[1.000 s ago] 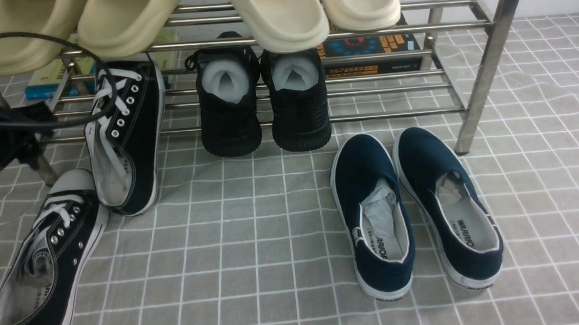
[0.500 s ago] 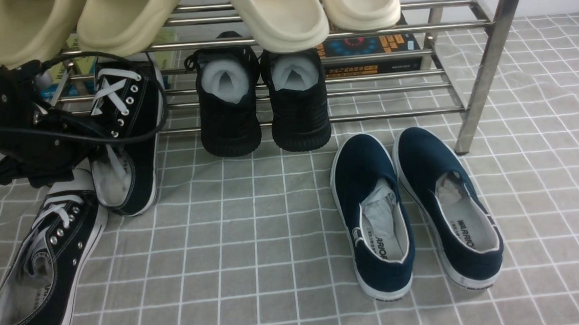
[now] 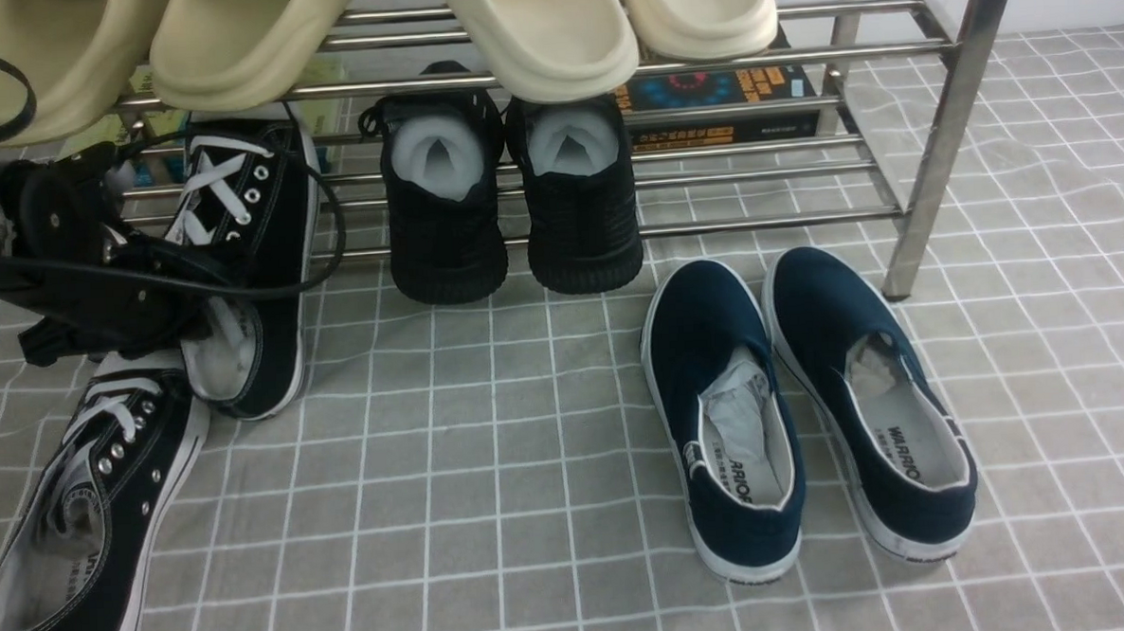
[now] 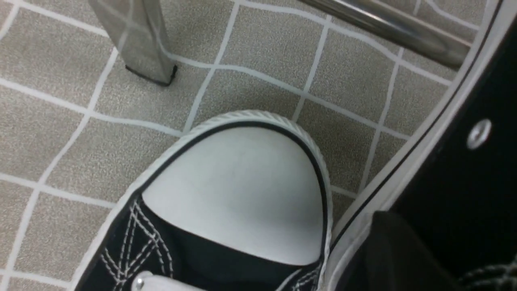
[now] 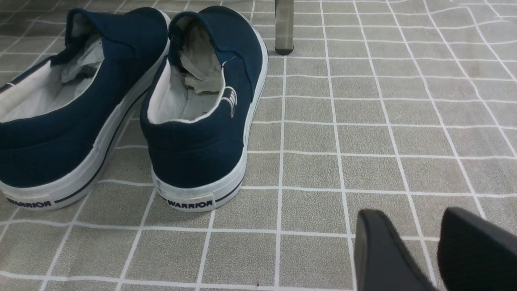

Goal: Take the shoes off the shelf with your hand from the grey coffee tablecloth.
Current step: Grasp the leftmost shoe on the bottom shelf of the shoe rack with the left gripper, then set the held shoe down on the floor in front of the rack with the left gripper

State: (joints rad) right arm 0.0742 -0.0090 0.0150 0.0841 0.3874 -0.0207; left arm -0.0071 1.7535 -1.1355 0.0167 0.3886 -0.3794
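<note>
At nine o'clock of the front view, crowded over by the black left arm with looping black cables point(image 3: 95, 269): one black canvas lace-up sneaker with white laces and white toe cap point(image 3: 257, 272), propped toe-up against the lowest tubes of the shiny silver metal shoe rack point(image 3: 757, 220), heel down on the grey-taupe tablecloth with thin white grid point(image 3: 495, 508). Tilted that way, by the look of it, because only half off the rack. At seven o'clock, flat on the cloth and clear of the tubes: the matching black canvas sneaker point(image 3: 87, 507), so half the pair judged done.

Left fingers point(image 4: 396, 250) tucked in just beside the white sole edge of the leaning sneaker. Impossible to tell whether clenched on it or released, with only one dark tip in view. Probably placed there to draw the heel outward.

Right fingers point(image 5: 379, 254) spread apart, grasping nothing, low over bare cloth behind the heels of the pair of navy slip-ons with white trim point(image 5: 202, 121), themselves at four o'clock of the front view. Likely parked out of the way.

At twelve o'clock on the rack: pair of all-black knit sneakers point(image 3: 510, 204), cream foam slippers point(image 3: 541, 41) one tier up, neither wanted.

Worth watching: cable loop draped across the laces, liable to snag
</note>
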